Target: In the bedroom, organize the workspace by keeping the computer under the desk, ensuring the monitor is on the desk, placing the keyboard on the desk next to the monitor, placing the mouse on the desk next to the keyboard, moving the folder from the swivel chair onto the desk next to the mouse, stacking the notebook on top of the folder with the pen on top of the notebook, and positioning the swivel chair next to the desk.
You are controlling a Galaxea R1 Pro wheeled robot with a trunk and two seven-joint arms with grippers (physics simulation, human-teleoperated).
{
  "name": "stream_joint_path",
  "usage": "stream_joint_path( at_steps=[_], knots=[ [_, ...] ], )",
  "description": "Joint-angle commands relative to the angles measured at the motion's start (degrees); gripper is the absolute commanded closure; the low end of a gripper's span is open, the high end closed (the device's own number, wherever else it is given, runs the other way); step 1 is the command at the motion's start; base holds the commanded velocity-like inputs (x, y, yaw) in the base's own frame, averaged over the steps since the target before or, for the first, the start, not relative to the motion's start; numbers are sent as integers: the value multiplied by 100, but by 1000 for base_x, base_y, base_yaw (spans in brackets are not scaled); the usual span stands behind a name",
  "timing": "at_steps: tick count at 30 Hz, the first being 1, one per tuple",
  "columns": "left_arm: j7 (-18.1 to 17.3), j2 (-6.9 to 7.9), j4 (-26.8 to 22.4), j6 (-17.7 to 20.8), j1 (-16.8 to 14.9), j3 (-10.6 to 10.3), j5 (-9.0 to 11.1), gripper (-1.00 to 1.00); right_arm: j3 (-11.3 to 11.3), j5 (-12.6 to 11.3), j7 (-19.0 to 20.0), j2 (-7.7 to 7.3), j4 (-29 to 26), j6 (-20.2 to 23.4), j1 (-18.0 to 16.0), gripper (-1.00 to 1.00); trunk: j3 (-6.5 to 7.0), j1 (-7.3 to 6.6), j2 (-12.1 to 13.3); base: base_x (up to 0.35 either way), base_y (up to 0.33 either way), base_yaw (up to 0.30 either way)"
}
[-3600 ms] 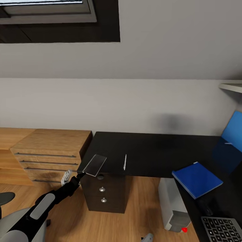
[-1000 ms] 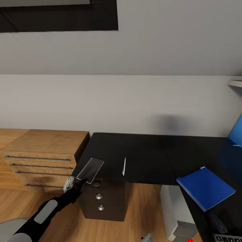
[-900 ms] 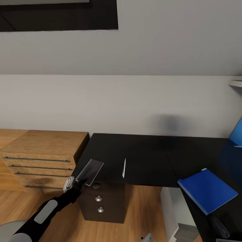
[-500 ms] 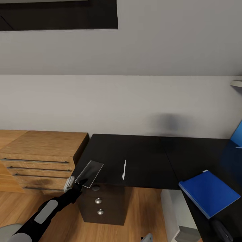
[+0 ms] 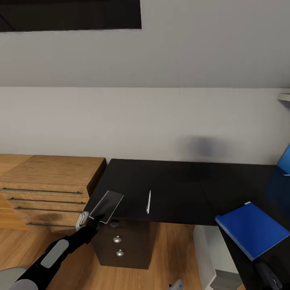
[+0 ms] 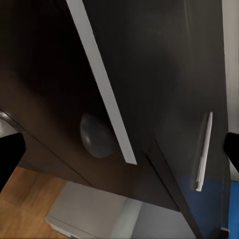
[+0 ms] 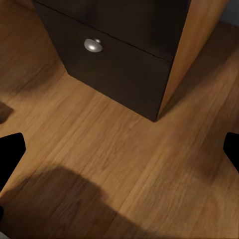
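Note:
The notebook, thin and dark grey with a light page edge, lies at the front left corner of the black desk, its near end past the edge. My left gripper is open at that near end, fingertips wide apart. A white pen lies on the desk just right of the notebook. The blue folder rests on the desk's right wing, with the mouse beside it. The computer stands under the desk. My right gripper is open above the floor. Monitor and keyboard are out of view; the swivel chair is partly in view at the lower left.
A light wooden chest with bar handles stands against the desk's left end. Dark drawers with round knobs sit under the desk's left part. A blue back panel rises at the far right. The floor is wooden.
The whole picture has shifted, so the camera has moved: folder and mouse slid toward the lower right. My left gripper and the notebook keep their place at the desk's corner.

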Motion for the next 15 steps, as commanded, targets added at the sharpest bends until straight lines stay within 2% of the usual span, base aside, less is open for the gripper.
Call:
stream_joint_path(
  at_steps=[1, 8, 15],
  knots=[
    [-10, 6, 2, 8, -5, -23, 39, -100, 48, -26, -48, -5, -9, -12, -7, -100, -24, 23, -45, 0, 0, 0],
    [-8, 6, 2, 11, -5, -18, 38, -100, 45, -26, -48, -5, -11, -12, -7, -100, -150, 176, -326, 0, 0, 0],
    [-29, 14, 2, -2, -5, -27, 38, -100, 43, -26, -48, -5, -14, -12, -7, -100, -150, 176, -326, 0, 0, 0]
  ],
)
